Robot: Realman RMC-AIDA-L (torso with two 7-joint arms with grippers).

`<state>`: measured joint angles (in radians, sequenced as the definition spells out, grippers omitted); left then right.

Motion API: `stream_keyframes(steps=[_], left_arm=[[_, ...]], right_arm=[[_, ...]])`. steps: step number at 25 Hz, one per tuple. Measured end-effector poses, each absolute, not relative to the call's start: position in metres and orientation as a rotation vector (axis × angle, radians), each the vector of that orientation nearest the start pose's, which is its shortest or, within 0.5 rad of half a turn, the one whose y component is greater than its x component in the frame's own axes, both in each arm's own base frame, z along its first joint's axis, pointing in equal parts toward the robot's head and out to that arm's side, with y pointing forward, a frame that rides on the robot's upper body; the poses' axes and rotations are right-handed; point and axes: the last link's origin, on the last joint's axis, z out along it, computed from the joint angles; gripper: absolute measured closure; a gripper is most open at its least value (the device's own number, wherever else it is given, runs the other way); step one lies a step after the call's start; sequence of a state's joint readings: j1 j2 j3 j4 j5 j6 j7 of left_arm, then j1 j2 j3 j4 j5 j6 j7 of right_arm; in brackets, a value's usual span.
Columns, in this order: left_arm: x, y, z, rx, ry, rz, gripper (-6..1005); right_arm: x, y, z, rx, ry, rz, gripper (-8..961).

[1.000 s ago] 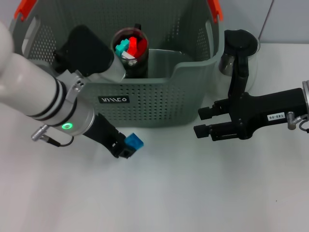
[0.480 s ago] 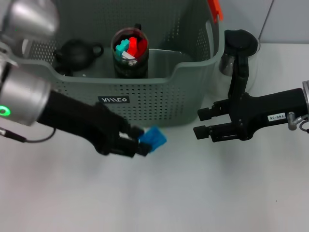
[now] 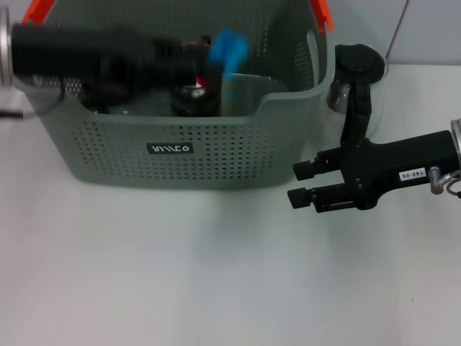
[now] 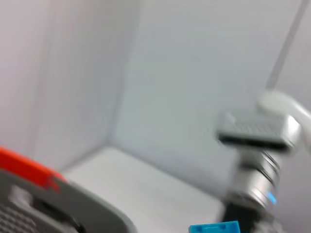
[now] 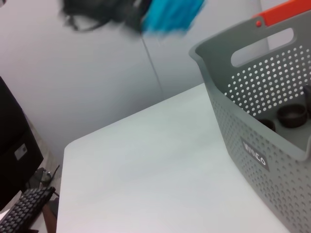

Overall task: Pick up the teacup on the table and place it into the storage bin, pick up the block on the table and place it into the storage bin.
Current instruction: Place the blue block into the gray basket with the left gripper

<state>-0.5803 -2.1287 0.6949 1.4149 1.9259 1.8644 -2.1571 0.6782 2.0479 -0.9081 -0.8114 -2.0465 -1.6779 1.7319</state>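
The storage bin (image 3: pixel 216 155) stands at the back of the table, grey and perforated, with orange clips. My left gripper (image 3: pixel 207 63) reaches in from the left above the bin's opening, shut on the blue block (image 3: pixel 228 49). The right wrist view has the block (image 5: pixel 172 14) high above the bin's rim (image 5: pixel 228 41), and it also pokes into the left wrist view as the block (image 4: pixel 214 227). A small dark cup shape (image 5: pixel 291 114) sits inside the bin; I cannot tell whether it is the teacup. My right gripper (image 3: pixel 302 183) hovers open and empty beside the bin's right front corner.
A dark holder with red and teal pieces (image 3: pixel 194 90) stands inside the bin, partly behind my left arm. A clear glass vessel (image 3: pixel 337 94) stands right of the bin, behind my right arm. White table (image 3: pixel 180 274) stretches in front.
My left gripper has carried the blue block from low in front of the bin up and over its opening. The right arm has not moved.
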Motion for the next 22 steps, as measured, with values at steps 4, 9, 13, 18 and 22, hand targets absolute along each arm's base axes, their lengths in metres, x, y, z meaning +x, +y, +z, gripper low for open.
stream_keyframes(steps=[4,9,13,18,22], left_arm=[[-0.134,0.364,0.108,-2.653,-0.712,-0.813,600],[-0.135,0.406,0.103,-2.556,-0.784,-0.781,600],[-0.145,0.427,0.09,-2.486,-0.842,-0.684,600],[-0.155,0.435,0.075,-2.442,-0.849,-0.552,600],[-0.155,0.435,0.069,-2.445,-0.842,-0.517,599]], right_arm=[[0.191,0.351,0.003,-3.048,0.637,0.499,343],[0.191,0.351,0.004,-3.046,0.64,0.501,343],[0.192,0.351,0.004,-3.043,0.642,0.504,343],[0.189,0.353,0.004,-3.039,0.634,0.506,343],[0.187,0.354,0.004,-3.04,0.629,0.51,343]])
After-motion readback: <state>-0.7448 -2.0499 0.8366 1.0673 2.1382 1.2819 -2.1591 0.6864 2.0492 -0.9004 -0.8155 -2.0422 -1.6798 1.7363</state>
